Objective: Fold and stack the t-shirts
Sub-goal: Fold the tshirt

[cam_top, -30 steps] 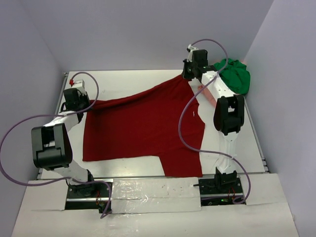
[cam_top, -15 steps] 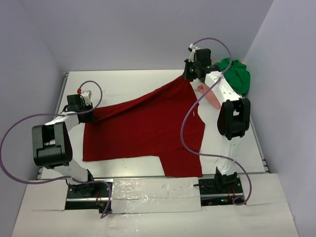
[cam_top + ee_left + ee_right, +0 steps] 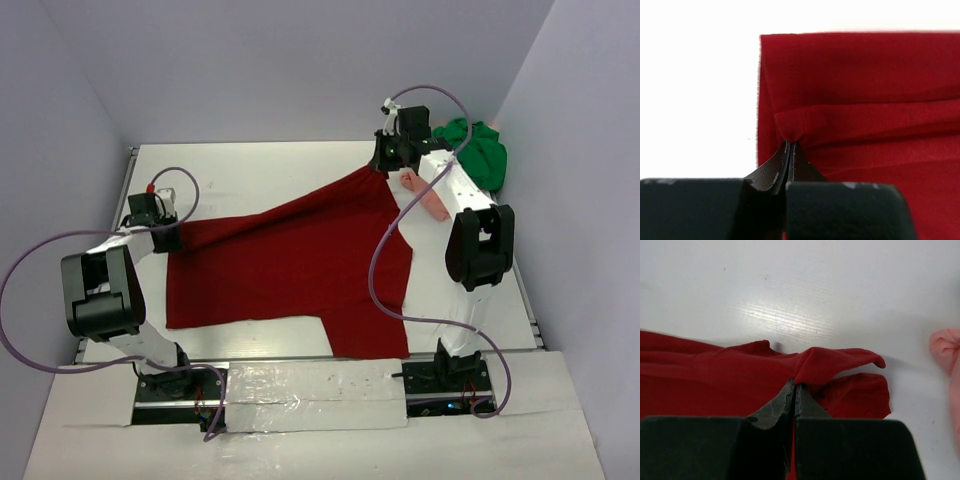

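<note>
Evidently soft and limp, the dark red t-shirt [image 3: 300,262] drapes between left gripper [image 3: 790,145] and right gripper [image 3: 794,385], each clamped sensibly on a bunched edge.

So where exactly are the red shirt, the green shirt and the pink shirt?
red shirt [image 3: 290,265]: overhead view, middle of its spread body.
green shirt [image 3: 482,152]: overhead view, middle of the bundle, far right corner.
pink shirt [image 3: 947,355]: right wrist view, bunched edge at the picture's right side.

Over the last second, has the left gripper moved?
Yes. The left gripper, shut on the red t-shirt, has come toward the arm bases, away from the far edge of the table.
</note>
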{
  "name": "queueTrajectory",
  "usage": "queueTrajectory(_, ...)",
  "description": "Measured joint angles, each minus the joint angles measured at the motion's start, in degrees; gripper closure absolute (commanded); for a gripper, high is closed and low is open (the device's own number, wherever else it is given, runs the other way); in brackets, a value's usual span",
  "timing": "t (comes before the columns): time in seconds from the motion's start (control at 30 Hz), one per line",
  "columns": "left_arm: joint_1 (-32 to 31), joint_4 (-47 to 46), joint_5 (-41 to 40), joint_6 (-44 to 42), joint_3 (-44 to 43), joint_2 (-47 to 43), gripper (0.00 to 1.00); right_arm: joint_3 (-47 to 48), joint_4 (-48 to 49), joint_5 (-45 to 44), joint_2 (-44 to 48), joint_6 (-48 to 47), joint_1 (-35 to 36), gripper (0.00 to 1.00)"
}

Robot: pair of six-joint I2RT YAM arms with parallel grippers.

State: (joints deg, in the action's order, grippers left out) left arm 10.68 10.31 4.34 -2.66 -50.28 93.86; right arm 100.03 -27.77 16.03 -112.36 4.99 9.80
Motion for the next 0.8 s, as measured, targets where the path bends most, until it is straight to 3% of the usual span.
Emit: queueTrajectory(0.8,0.04,-4.5,-8.81,-3.04,-1.01,-2.8,1.0,-10.29,-0.9,4.85,6.75,0.48,0.33,1.0)
